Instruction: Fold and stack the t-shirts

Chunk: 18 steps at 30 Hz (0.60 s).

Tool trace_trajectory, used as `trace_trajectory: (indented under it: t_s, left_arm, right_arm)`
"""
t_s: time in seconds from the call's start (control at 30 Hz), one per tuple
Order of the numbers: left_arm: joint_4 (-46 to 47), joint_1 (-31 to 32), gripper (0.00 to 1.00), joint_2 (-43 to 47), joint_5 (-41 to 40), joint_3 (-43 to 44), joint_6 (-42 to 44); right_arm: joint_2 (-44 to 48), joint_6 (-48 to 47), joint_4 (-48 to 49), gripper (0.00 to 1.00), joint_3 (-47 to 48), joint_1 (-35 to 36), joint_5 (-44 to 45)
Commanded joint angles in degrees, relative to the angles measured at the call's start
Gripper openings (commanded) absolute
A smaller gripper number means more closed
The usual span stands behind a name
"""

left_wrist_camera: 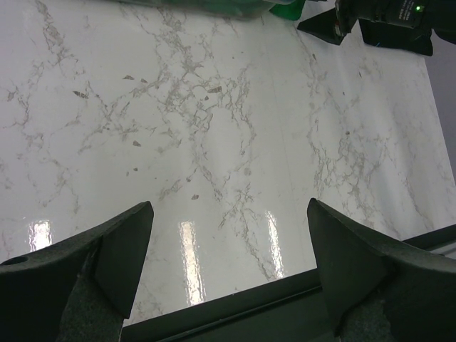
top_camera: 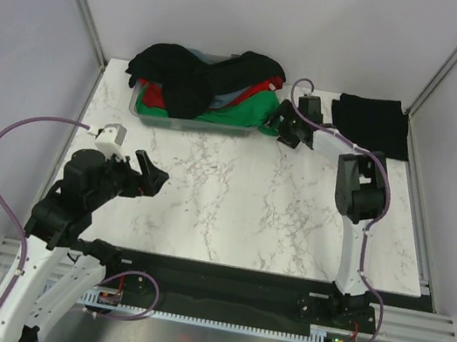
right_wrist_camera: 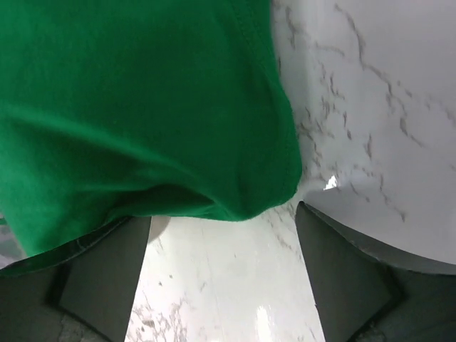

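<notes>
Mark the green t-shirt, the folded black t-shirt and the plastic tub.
green t-shirt (top_camera: 250, 111): top view, the part draped over the tub's right end.
folded black t-shirt (top_camera: 370, 123): top view, middle of its upper face.
plastic tub (top_camera: 167, 119): top view, its near wall.

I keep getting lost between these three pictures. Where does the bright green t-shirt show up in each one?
Top external: the green t-shirt spills from the tub, upper middle.
Left wrist: only a sliver of the green t-shirt shows, at the top edge.
Right wrist: the green t-shirt fills the upper left.
Shared landmark: the white marble table.
</notes>
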State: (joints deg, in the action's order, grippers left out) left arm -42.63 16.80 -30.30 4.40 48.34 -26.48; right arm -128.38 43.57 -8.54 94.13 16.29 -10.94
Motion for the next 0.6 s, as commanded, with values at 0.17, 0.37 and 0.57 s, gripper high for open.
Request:
trace_trajectory:
  t_s: [0.17, 0.37, 0.57]
  left_arm:
    - [2.7, -0.2, 0.95, 0.9, -1.3, -0.5, 1.4]
    - [2.7, -0.2, 0.95, 1.3, -1.4, -0.4, 1.4]
    - [2.7, -0.2, 0.95, 1.9, -1.8, -0.6, 1.3]
  right_arm:
    - [-7.1, 0.9, 10.4, 0.43, -0.5, -1.7, -2.9]
    - [-4.9, -0.5, 13.1, 0.00, 0.2, -2.8, -5.5]
    - [8.3, -4.5, 8.6, 0.00, -1.2, -4.2, -2.7]
